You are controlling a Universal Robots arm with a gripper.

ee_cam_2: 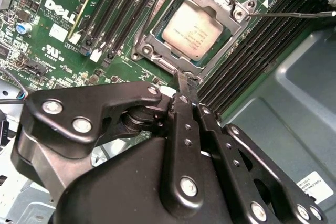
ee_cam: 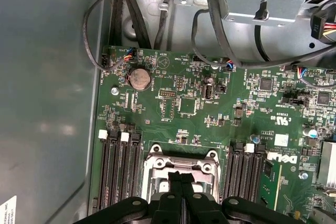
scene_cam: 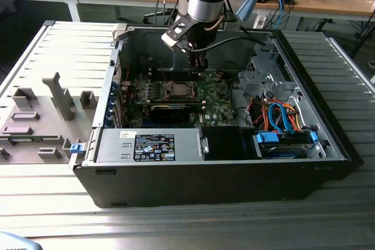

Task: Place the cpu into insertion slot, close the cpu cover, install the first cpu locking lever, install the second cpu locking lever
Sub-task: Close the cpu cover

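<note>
- Pincer [ee_cam_2: 186,81]: both fingers pressed together with nothing between them, so closed and empty. In the exterior view it hangs inside the open computer case [scene_cam: 328,144], low over the green board [ee_cam: 178,103].
- Chip [ee_cam_2: 195,29]: lies flat in the socket [ee_cam_2: 142,51], silver top up and square to the rim. Step one judged done.
- Cover frame [ee_cam_2: 227,35]: lies down around the chip, which shows through its window. It looks lowered, so step two is judged done; whether it is pressed fully home cannot be told.
- Pincer tip sits just at the socket's near edge in both wrist views, by the frame's corner. Touching or a hair apart: cannot tell.
- A thin wire lever [ee_cam_2: 294,14] reaches away from the socket corner across the memory slots [ee_cam_2: 247,61]. It reads as swung out and not hooked, though its catch is out of sight.
- The other lever: not made out near the pincer tip.
- Judgement: roughly half done; both levers left.
</note>
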